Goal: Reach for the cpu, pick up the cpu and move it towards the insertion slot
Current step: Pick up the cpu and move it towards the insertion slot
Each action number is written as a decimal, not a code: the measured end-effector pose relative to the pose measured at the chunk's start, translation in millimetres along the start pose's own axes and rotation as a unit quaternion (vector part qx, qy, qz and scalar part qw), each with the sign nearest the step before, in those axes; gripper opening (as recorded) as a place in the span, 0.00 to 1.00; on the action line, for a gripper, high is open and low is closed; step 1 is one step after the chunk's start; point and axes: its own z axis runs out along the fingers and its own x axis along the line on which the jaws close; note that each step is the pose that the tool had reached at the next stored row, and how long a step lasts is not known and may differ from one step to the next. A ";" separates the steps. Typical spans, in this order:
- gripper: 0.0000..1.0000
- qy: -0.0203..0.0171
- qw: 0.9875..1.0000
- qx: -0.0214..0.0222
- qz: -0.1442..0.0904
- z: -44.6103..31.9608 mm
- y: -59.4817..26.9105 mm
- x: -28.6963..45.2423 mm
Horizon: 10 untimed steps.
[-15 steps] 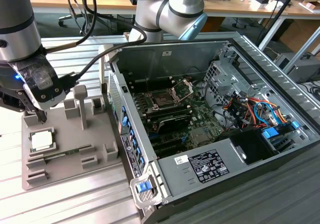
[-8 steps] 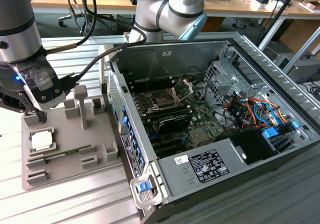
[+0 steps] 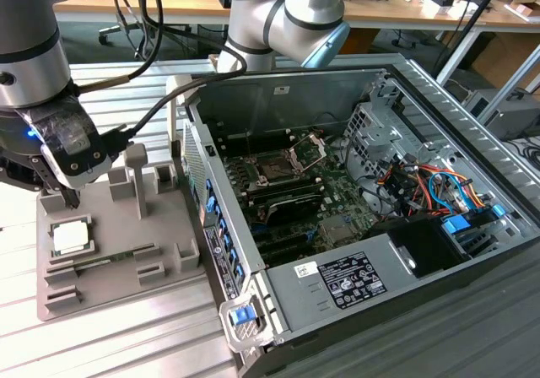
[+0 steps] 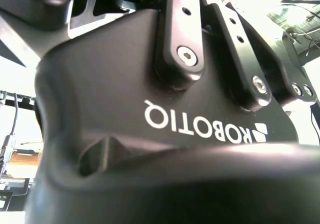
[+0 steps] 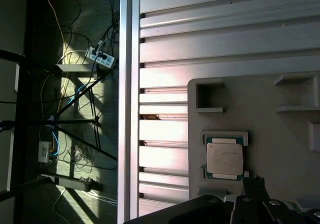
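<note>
Lying flat in a recess of the grey tray, near the gripper, which is closed and empty, the cpu looks light, stiff and fragile, probably best pinched by opposite edges.

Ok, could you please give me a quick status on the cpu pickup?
Gripper over the grey tray, near the cpu. Cpu seated in its tray pocket, not gripped. Nothing seen between them.
</note>
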 end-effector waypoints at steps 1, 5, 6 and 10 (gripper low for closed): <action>0.11 0.000 1.000 0.000 0.000 0.2 0.0 0.0; 0.11 0.000 1.000 0.000 0.000 1.0 0.0 0.0; 0.11 0.000 1.000 0.000 0.000 1.3 0.0 0.0; 0.11 0.000 1.000 0.000 0.000 2.3 -0.1 0.0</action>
